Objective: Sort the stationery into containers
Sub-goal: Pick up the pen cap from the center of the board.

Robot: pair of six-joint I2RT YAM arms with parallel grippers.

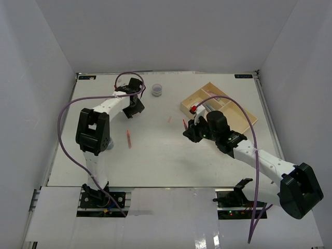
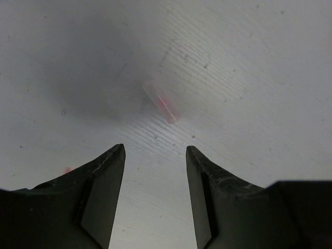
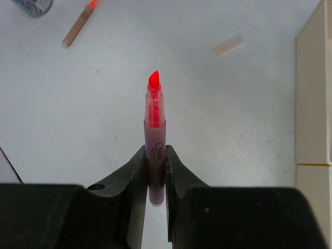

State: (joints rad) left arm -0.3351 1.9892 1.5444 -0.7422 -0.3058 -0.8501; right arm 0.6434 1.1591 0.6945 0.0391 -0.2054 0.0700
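Note:
My right gripper (image 3: 155, 153) is shut on a pink highlighter (image 3: 155, 122) with its red tip uncapped, and holds it over the table. In the top view this gripper (image 1: 188, 129) is just left of the beige three-compartment tray (image 1: 244, 115). The tray's edge also shows in the right wrist view (image 3: 311, 93). My left gripper (image 2: 155, 150) is open and empty above a blurred pale pink piece (image 2: 162, 102). In the top view the left gripper (image 1: 136, 107) hovers left of centre. A pink pen (image 1: 129, 139) lies on the table.
A small round grey tub (image 1: 156, 91) stands near the far edge. Another tub shows in the right wrist view (image 3: 33, 5), next to a thin pen (image 3: 79, 24). A small pale piece (image 3: 229, 44) lies left of the tray, and it shows from above too (image 1: 169, 119).

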